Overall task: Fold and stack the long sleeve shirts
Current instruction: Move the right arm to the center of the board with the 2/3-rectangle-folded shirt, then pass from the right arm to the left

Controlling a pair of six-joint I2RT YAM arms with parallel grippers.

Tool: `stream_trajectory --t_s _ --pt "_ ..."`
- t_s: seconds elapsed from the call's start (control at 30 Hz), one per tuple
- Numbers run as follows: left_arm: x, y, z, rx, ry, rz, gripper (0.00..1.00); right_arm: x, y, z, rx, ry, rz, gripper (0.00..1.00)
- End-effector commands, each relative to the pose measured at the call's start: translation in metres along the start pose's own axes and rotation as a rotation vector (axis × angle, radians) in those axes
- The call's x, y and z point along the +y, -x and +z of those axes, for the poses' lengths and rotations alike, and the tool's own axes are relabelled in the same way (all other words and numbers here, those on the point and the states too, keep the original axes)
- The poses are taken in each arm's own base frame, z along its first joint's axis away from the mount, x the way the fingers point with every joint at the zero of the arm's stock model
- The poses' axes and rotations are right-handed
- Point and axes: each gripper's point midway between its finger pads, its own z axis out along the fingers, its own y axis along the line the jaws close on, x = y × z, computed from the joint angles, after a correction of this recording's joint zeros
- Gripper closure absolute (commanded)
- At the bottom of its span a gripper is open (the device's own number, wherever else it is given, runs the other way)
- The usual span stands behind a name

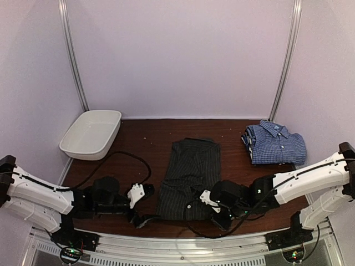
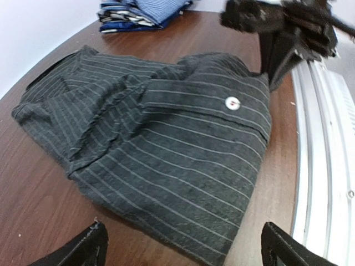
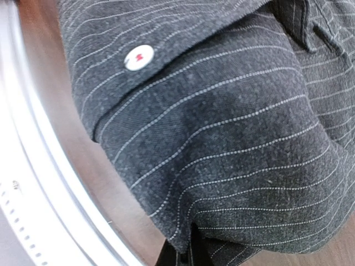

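**Black shirt half folded, blue one already set aside**

We see the black pinstriped shirt [image 1: 191, 166] lying in the middle of the table [image 1: 150, 138], folded into a long narrow panel that reaches the near edge. The blue check shirt [image 1: 276, 143] sits folded at the far right, well apart. Our right gripper [image 3: 180, 254] appears pinched onto the black shirt's near hem. Our left gripper [image 2: 183, 252] hangs by the near left corner, fingers spread, holding nothing. We judge the cloth light, limp and quick to slide out of its folds, so we would pinch through every layer at both near corners and lift evenly
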Motion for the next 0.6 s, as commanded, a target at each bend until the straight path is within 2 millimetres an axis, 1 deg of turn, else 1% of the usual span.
stream_trajectory --t_s 0.0,0.1,0.2,0.3,0.4,0.47,0.57 --pt "-0.027 0.021 0.013 -0.037 -0.062 0.192 0.02 0.024 -0.004 -0.015 0.031 0.148 0.031 1.0" --pt "-0.041 0.02 0.023 -0.015 -0.079 0.262 0.02 0.028 -0.001 -0.021 0.028 0.202 0.051 1.0" --pt "-0.035 0.012 0.035 0.048 -0.016 0.323 0.02 0.031 0.0 -0.027 0.02 0.26 0.064 1.0" --pt "-0.04 0.004 0.046 0.099 -0.01 0.391 0.02 0.03 0.004 -0.033 0.005 0.305 0.091 1.0" --pt "-0.047 -0.001 0.053 0.119 -0.021 0.443 0.02 0.028 0.007 -0.039 -0.007 0.33 0.111 1.0" --pt "-0.042 -0.004 0.056 0.138 0.015 0.465 0.02 0.03 0.006 -0.041 -0.005 0.355 0.111 1.0" --pt "-0.029 -0.003 0.058 0.153 0.093 0.483 0.04 0.031 0.006 -0.043 -0.009 0.371 0.112 1.0"
